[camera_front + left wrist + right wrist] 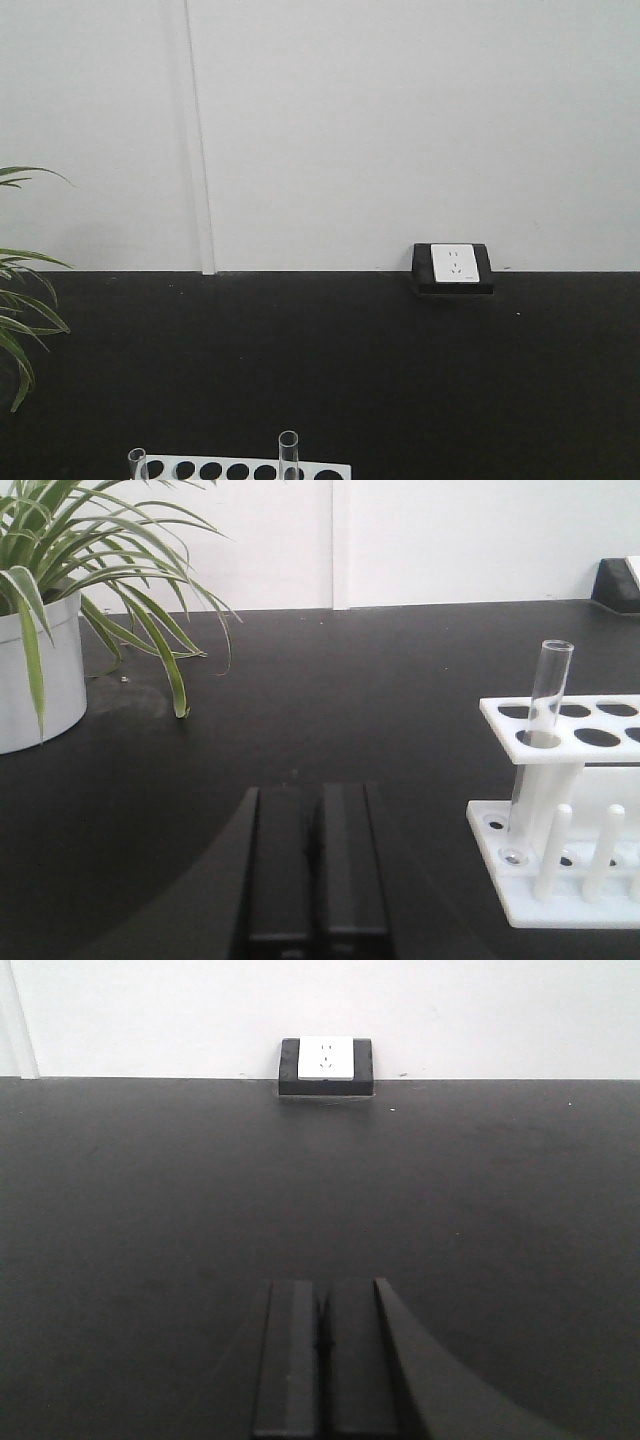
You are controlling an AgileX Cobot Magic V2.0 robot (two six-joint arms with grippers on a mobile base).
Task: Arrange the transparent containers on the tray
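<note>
Two clear test tubes stand upright in a white rack (240, 469) at the bottom of the front view: one (288, 454) near the middle, one (137, 464) at the rack's left end. In the left wrist view a test tube (540, 730) stands in the rack's (580, 810) near corner hole, to the right of my left gripper (314, 792), which is shut and empty, low over the black table. My right gripper (322, 1285) is also shut and empty above bare black table. The yellow tray is out of view.
A potted spider plant in a white pot (40, 670) stands at the left; its leaves (20, 320) reach into the front view. A black-framed wall socket (325, 1065) sits at the table's back edge against the white wall.
</note>
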